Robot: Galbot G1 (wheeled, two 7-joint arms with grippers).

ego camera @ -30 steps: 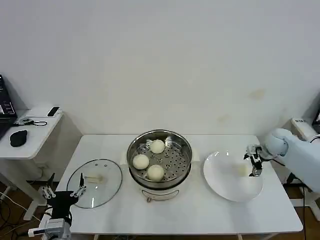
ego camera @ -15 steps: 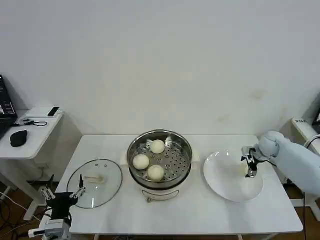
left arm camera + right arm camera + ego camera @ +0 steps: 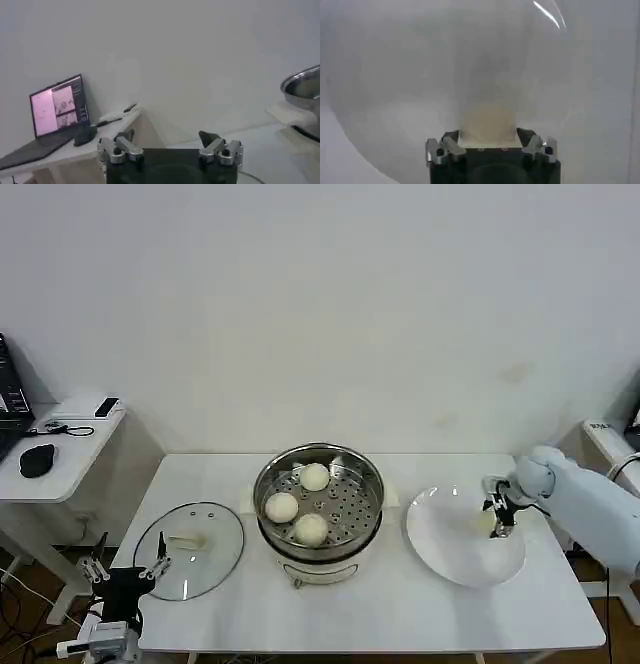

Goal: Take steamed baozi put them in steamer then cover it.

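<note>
Baozi (image 3: 487,119), the last one, sits on the plate (image 3: 450,559) right of the steamer (image 3: 318,499), between the right gripper's (image 3: 497,520) jaws; soft, light, needs gentle side pressure.

In front of me a white table (image 3: 400,604) stands against a plain pale wall (image 3: 320,304). A white plate (image 3: 450,559) lies on its right part. Off to my left is a small side desk (image 3: 50,469) carrying a dark mouse (image 3: 37,459), a cable and an open laptop (image 3: 57,107) with its screen lit.
</note>
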